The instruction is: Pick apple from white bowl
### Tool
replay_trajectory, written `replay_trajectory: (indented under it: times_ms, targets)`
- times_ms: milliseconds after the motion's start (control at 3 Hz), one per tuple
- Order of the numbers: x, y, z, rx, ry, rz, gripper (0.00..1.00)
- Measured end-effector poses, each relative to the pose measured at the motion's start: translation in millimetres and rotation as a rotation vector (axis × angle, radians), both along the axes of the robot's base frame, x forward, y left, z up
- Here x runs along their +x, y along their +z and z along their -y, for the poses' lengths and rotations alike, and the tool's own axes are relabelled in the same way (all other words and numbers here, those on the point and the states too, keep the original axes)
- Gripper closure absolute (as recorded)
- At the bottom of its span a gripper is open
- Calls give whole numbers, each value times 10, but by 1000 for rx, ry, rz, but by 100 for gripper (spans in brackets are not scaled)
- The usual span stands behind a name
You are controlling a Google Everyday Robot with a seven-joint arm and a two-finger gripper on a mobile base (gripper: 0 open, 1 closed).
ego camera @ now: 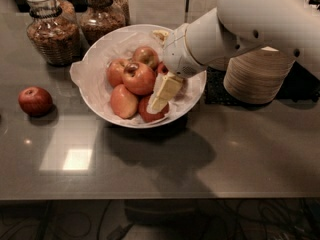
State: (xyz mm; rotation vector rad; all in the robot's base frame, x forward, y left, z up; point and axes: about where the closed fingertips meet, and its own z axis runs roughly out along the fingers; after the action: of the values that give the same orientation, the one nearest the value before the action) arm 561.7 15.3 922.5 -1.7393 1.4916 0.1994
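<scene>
The white bowl [95, 69] is wide, lined with crinkled paper, and sits at the middle back of the dark table. Several apples lie in it. The large red-orange apple [138, 78] with a dark stem hollow lies on top near the bowl's centre. My gripper [156, 104] is cream-coloured and reaches down from the upper right into the right half of the bowl. It is just right of the large apple and over a smaller red apple [150, 116] at the bowl's front. It holds nothing that I can see.
A small dark red apple [35, 100] lies loose on the table at the left. Two glass jars [52, 31] [102, 16] stand behind the bowl. A stack of beige paper bowls [257, 76] stands at the right on a dark mat [214, 91].
</scene>
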Motion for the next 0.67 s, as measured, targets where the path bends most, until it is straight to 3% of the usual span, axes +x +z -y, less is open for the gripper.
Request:
replay_trajectory:
  times_ms: [333, 667]
  targets:
    - [0, -3, -1, 0, 1, 0, 0]
    - [0, -3, -1, 0, 1, 0, 18]
